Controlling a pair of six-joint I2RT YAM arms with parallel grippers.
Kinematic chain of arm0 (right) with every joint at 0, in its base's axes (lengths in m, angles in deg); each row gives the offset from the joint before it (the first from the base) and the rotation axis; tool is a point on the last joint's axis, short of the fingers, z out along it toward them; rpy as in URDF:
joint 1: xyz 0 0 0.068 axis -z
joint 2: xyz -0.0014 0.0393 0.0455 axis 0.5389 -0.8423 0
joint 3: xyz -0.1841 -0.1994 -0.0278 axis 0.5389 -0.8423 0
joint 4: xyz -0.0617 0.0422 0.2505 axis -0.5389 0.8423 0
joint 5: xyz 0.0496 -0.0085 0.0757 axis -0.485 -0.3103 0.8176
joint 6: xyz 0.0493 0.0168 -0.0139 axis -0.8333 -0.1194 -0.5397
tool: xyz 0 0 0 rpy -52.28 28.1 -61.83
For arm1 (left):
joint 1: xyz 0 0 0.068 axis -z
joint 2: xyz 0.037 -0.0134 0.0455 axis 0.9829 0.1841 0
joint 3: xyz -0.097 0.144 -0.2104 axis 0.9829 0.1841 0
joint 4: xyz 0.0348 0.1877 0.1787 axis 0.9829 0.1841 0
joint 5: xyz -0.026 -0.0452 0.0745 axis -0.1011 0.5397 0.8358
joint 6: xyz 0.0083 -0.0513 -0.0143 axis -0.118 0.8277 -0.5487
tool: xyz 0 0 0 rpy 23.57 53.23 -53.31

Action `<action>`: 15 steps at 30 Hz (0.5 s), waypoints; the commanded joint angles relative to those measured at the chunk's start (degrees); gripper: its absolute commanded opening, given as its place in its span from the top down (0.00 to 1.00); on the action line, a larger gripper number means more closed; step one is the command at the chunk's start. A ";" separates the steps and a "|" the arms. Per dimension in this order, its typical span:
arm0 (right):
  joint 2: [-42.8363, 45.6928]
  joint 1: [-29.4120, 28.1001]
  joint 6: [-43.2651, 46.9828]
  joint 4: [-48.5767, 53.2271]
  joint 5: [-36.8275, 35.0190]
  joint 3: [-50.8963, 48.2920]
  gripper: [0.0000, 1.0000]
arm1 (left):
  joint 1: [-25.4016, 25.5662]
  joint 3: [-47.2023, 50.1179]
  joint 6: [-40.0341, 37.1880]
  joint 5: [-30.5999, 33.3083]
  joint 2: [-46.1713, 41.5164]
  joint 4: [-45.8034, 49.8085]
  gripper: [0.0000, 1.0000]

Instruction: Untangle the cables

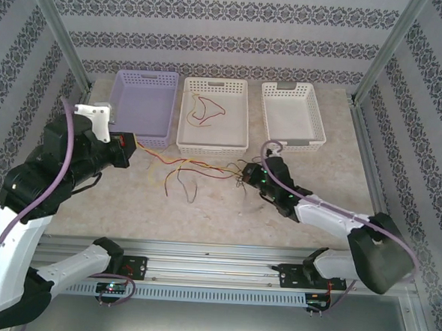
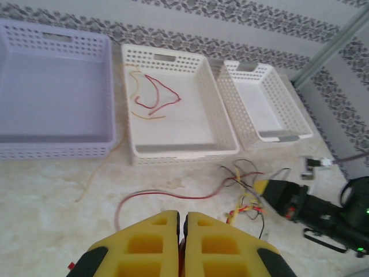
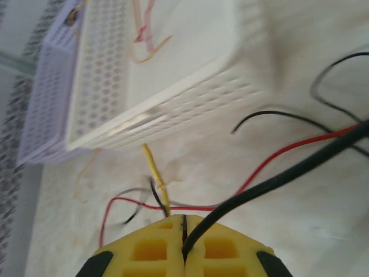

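Just before white basket (image 3: 173,104), R hand (image 3: 184,222) pinches black cable (image 3: 277,180); L hand (image 2: 180,219) pinches red and yellow cables.

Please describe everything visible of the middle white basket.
The middle white perforated plastic basket is rectangular, with hole-patterned walls, a handle slot in the far wall and a smooth floor. It stands upright on the marbled table, between a lilac basket and a smaller white basket. Thin red and yellow-tan wires lie loose inside.

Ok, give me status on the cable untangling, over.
Left claw shut on cables, red end. Right claw shut on black strand. Knotted between claws. White basket close behind, loose strands inside.
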 commanded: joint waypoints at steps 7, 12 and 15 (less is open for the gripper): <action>9.60 12.61 6.61 11.44 0.34 -4.66 1.00 | 0.58 -8.68 -5.55 9.65 2.09 6.75 1.00; 14.15 18.87 8.09 15.04 1.32 -5.75 1.00 | 0.61 -11.06 -6.38 11.65 3.46 7.27 1.00; 16.99 22.72 8.64 18.56 0.85 -6.05 1.00 | 0.59 -13.81 -8.32 16.71 3.41 7.98 1.00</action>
